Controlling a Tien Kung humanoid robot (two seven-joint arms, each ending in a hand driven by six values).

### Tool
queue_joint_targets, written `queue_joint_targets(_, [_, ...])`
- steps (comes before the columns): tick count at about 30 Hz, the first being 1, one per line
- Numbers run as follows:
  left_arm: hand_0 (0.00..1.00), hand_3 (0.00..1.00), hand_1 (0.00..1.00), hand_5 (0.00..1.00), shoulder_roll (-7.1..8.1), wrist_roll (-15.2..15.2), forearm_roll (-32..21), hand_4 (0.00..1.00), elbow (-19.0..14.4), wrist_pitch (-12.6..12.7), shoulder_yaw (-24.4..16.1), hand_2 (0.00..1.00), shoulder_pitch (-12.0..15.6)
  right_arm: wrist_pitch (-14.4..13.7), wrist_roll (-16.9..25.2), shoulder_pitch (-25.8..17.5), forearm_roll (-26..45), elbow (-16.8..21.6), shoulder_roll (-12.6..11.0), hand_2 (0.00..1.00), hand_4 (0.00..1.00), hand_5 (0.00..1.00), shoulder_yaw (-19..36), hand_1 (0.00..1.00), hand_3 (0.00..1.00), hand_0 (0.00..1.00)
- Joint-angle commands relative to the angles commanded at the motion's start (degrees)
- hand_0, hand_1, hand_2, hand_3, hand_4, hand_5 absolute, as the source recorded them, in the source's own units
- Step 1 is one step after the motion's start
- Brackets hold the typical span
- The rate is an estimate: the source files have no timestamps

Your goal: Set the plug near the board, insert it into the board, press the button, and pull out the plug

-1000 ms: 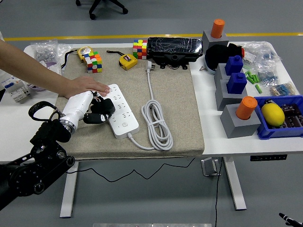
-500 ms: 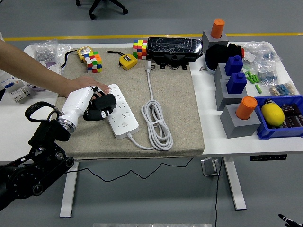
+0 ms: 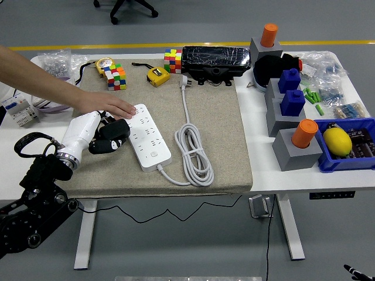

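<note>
A white power strip (image 3: 147,136) lies on the beige mat (image 3: 225,132), with its button (image 3: 153,155) near the front end. Its white plug (image 3: 184,82) rests unplugged at the mat's far side, and the cable (image 3: 194,153) is coiled to the right of the strip. My left hand (image 3: 111,138) is just left of the strip, its black fingers closed on a black plug. A person's hand (image 3: 110,105) reaches in from the left and rests flat on the strip's far left corner. My right arm is out of sight.
Two colour cubes (image 3: 172,60) (image 3: 118,77), a yellow tape measure (image 3: 157,75) and a black box (image 3: 215,60) line the far edge. Grey blocks with orange and blue pieces (image 3: 296,146) and a blue bin (image 3: 345,161) stand at the right.
My left hand has pulled back to the left, off the strip's edge. The person's hand has stayed on the strip's far corner. The white plug and cable have not moved.
</note>
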Motion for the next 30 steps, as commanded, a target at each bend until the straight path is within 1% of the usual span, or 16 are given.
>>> queue_joint_targets(5, [0.369, 0.531, 0.395, 0.083, 0.01, -0.1, -1.9, 0.67, 1.2, -1.2, 0.0, 0.419, 0.3, 0.0, 0.0, 0.0, 0.0, 0.0, 0.0, 0.608, 0.977, 0.543, -0.1, 0.643, 0.548, 0.649])
queue_joint_targets(6, [0.469, 0.585, 0.565, 0.293, -0.03, 0.0, -2.2, 0.858, 1.5, -1.4, -0.1, 0.522, 0.3, 0.0, 0.0, 0.0, 0.0, 0.0, 0.0, 0.609, 0.977, 0.544, -0.1, 0.643, 0.547, 0.649])
queue_joint_targets(11, [0.469, 0.585, 0.565, 0.293, -0.11, 1.4, -1.9, 0.858, 2.1, -3.4, -0.3, 0.522, 0.4, 0.0, 0.0, 0.0, 0.0, 0.0, -0.1, 0.609, 0.977, 0.544, -0.1, 0.643, 0.547, 0.649])
queue_joint_targets(12, [0.599, 0.686, 0.673, 0.388, -0.08, 1.5, -1.9, 0.898, 2.1, -3.7, -0.4, 0.627, 0.5, 0.0, 0.0, 0.0, 0.0, 0.0, -0.1, 0.609, 0.977, 0.544, -0.1, 0.643, 0.547, 0.649])
queue_joint_targets(15, [0.599, 0.686, 0.673, 0.388, -0.04, 1.7, -1.7, 0.898, 2.2, -3.9, -0.5, 0.627, 0.6, 0.0, 0.0, 0.0, 0.1, 0.0, -0.1, 0.609, 0.977, 0.544, -0.2, 0.643, 0.547, 0.649])
queue_joint_targets(17, [0.599, 0.686, 0.673, 0.388, 0.02, 1.4, -1.9, 0.898, 2.1, -3.6, -0.6, 0.627, 0.7, 0.0, 0.0, -0.1, 0.1, -0.1, 0.0, 0.609, 0.977, 0.544, -0.1, 0.643, 0.547, 0.649])
queue_joint_targets(18, [0.675, 0.752, 0.762, 0.503, 0.04, 1.1, -2.1, 0.95, 2.1, -3.4, -0.6, 0.704, 0.7, 0.0, 0.0, -0.1, 0.1, 0.0, 0.0, 0.609, 0.976, 0.545, -0.1, 0.643, 0.547, 0.649])
queue_joint_targets(23, [0.675, 0.752, 0.762, 0.503, 0.06, -0.2, -2.5, 0.95, 2.0, -2.4, -1.0, 0.704, 1.1, 0.1, 0.0, 0.0, 0.1, 0.0, 0.0, 0.609, 0.976, 0.545, -0.1, 0.643, 0.547, 0.649])
queue_joint_targets(24, [0.76, 0.824, 0.848, 0.661, 0.04, -0.6, -2.5, 0.998, 1.8, -2.2, -1.3, 0.811, 1.3, 0.0, 0.0, 0.0, 0.1, 0.0, 0.0, 0.609, 0.976, 0.546, -0.1, 0.643, 0.547, 0.648])
queue_joint_targets(25, [0.76, 0.824, 0.848, 0.661, 0.02, -1.1, -2.6, 0.998, 1.5, -1.8, -1.6, 0.811, 1.5, 0.0, 0.0, 0.0, 0.1, 0.0, 0.0, 0.609, 0.976, 0.546, -0.1, 0.643, 0.547, 0.648])
queue_joint_targets(27, [0.76, 0.824, 0.848, 0.661, 0.06, -2.5, -3.1, 0.998, 0.8, -0.8, -2.3, 0.811, 2.0, 0.0, 0.0, 0.0, 0.1, 0.0, 0.0, 0.609, 0.976, 0.546, -0.1, 0.643, 0.547, 0.648])
queue_joint_targets(29, [0.76, 0.824, 0.848, 0.661, 0.13, -5.2, -4.5, 0.998, -0.8, 1.1, -3.6, 0.811, 2.5, 0.0, 0.0, 0.0, 0.1, -0.1, -0.1, 0.609, 0.976, 0.546, -0.2, 0.643, 0.547, 0.648])
queue_joint_targets(30, [0.761, 0.819, 0.838, 0.704, 0.13, -6.4, -5.0, 0.998, -1.2, 1.8, -3.9, 0.809, 2.7, 0.0, 0.0, 0.0, 0.1, -0.1, -0.1, 0.608, 0.976, 0.546, -0.2, 0.643, 0.547, 0.649])
